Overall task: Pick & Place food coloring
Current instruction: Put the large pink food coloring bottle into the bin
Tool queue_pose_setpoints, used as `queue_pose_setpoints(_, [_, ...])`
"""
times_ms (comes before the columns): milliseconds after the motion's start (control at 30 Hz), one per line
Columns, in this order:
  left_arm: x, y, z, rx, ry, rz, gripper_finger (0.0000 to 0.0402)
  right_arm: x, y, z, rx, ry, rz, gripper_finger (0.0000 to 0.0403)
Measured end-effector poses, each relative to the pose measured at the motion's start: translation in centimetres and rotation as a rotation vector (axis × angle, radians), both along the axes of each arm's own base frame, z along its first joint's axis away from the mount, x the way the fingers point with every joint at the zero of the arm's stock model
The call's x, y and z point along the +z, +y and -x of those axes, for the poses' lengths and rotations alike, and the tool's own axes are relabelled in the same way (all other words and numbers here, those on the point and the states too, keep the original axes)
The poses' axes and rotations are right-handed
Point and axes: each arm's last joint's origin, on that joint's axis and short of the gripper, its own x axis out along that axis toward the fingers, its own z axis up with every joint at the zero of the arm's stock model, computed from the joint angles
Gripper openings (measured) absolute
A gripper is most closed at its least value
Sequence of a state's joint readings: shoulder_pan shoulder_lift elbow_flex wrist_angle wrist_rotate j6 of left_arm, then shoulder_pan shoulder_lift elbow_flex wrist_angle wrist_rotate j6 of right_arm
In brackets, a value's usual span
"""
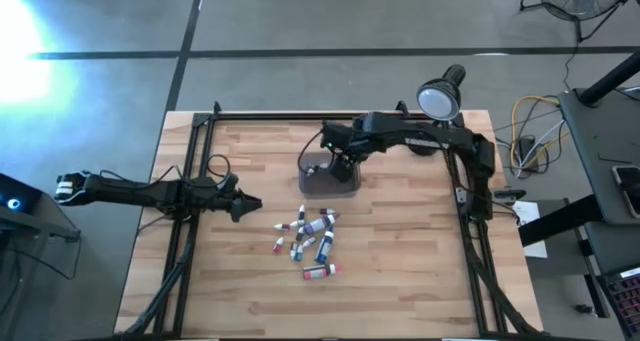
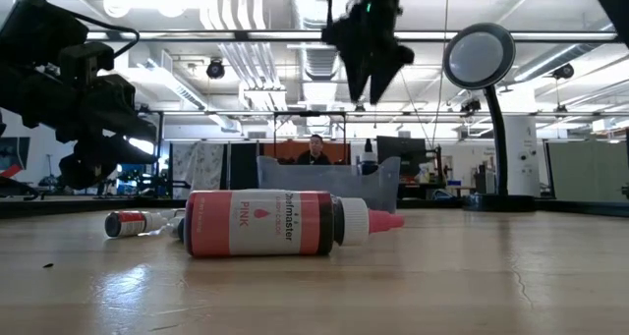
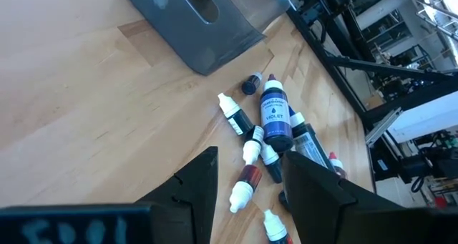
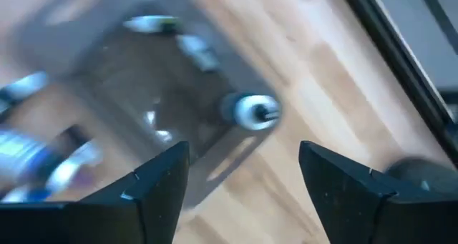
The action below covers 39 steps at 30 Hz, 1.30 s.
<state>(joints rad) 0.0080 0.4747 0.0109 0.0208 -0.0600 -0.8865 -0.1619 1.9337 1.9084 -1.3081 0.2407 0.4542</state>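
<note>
**High view: bottle pile sits between the two arms, left one closer**

Food coloring bottles (image 1: 308, 236) lie scattered on the table (image 1: 400, 281), on the near side of the grey tray (image 1: 328, 179). Most lie flat, long axes pointing all ways; no common heading.

Left gripper (image 1: 247, 207) hovers just beside the pile's edge, bottles off to its front and toward the table's centre. Left wrist view shows its fingers (image 3: 197, 183) spread, with a violet-labelled bottle (image 3: 274, 116) and several white-capped ones straight ahead past the tips.

Right gripper (image 1: 343, 165) hangs over the tray, fingers (image 4: 154, 179) parted and empty. At least one bottle (image 4: 247, 109) already lies inside the tray below it.

Judgement: left arm is nearer the loose bottles; whichever goes next must turn its wrist to cross the chosen bottle's long axis.
</note>
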Motion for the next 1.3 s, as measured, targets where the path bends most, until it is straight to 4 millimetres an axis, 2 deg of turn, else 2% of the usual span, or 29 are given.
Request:
queue_pose_setpoints(100, [0.0, 0.0, 0.0, -0.011, 0.002, -0.023, 0.0131, 0.5, 3.5, -0.5, 0.218, -0.024, -0.042, 0.0251])
queue_pose_setpoints(233, [0.0, 0.0, 0.0, -0.024, 0.005, -0.05, 0.0131, -0.9, 8.8, -1.2, 0.458, 0.009, -0.096, 0.0242])
queue_pose_setpoints(467, [-0.1, 0.0, 0.0, -0.025, 0.014, -0.051, 0.0131, -5.3, 18.8, -2.4, 0.789, -0.024, -0.082, 0.0237])
queue_pose_setpoints(567, [-0.1, 0.0, 0.0, -0.026, 0.014, -0.05, 0.0131, -7.5, 21.4, -2.5, 0.901, -0.022, -0.066, 0.0237])
queue_pose_setpoints(700, [-0.1, -0.1, 0.0, -0.058, 0.018, -0.036, 0.0131, -10.5, 22.7, -2.6, 0.892, 0.017, -0.112, 0.0233])
queue_pose_setpoints(933, [-0.1, -0.3, 0.0, -0.101, 0.018, -0.01, 0.0131, -13.9, 23.7, -4.0, 0.81, -0.021, -0.15, 0.0231])
queue_pose_setpoints(1300, [-0.1, -0.4, 0.0, -0.152, 0.009, 0.024, 0.0131, -16.0, 23.9, -3.7, 0.738, -0.022, -0.143, 0.0231])
